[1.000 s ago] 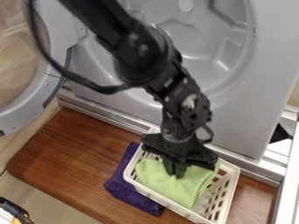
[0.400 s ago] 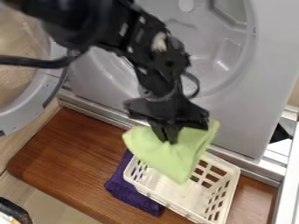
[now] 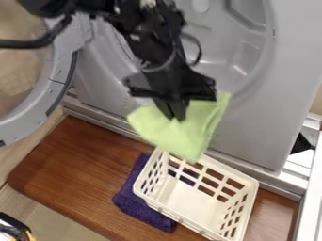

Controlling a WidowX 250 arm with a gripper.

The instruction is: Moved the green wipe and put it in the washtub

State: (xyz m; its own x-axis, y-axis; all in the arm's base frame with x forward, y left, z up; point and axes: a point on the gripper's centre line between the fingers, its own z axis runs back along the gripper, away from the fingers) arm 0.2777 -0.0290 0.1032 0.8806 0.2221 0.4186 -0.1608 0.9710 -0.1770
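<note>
The green wipe [image 3: 189,134] hangs from the fingers [image 3: 174,115], clamped on its upper part, and drapes below and to both sides of them. It looks limp, pale and loosely folded. Above and behind them opens the washtub [image 3: 217,44], so the carry likely goes up and inward. Below them sits the white basket [image 3: 165,212].

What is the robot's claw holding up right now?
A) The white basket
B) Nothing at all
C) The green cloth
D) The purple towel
C: the green cloth hangs pinched in the gripper, above the far rim of the white basket.
</note>
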